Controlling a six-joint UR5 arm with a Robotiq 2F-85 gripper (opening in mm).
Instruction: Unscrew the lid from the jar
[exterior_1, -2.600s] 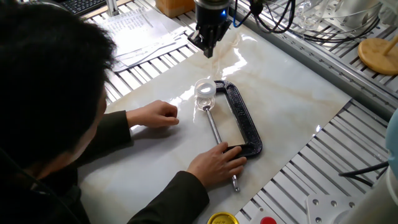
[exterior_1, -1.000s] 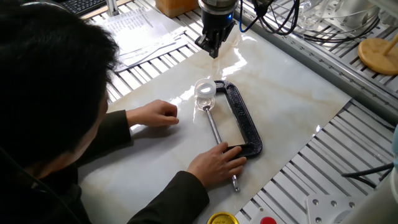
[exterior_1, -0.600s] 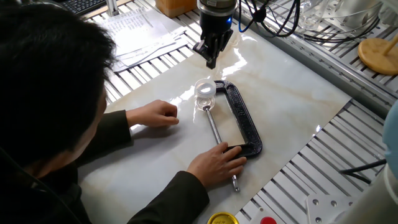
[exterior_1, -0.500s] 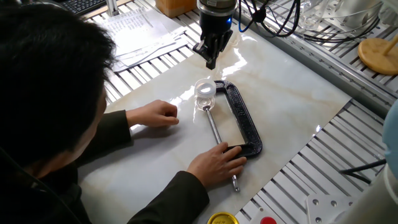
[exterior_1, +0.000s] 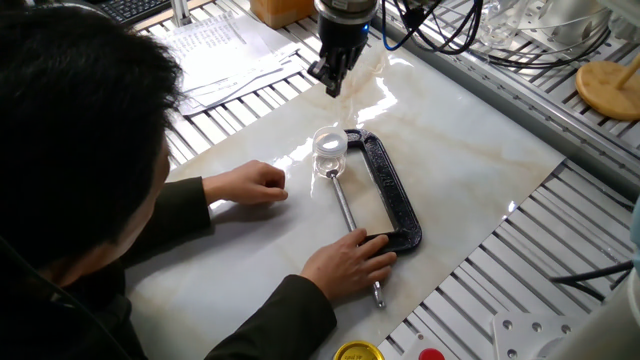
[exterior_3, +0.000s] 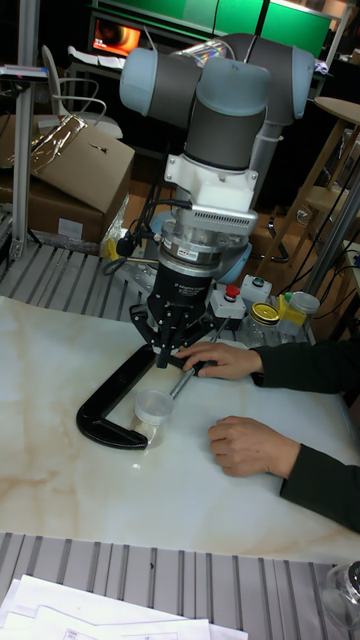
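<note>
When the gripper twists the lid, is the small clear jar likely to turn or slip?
Probably not much: the jar sits pinched in the black clamp, which a hand steadies. It looks like light, smooth plastic, so its lid may slip between the fingers.

black C-clamp (exterior_1: 392, 195) on marble slab (exterior_1: 470, 170) | yellow lid (exterior_1: 358, 352) | red cap (exterior_1: 431, 354)

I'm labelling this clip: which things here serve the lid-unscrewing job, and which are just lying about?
In the job:
the jar
the lid
the gripper
the black clamp holding the jar
the person's hand on the clamp

Lying about:
yellow lid
red cap
papers
</note>
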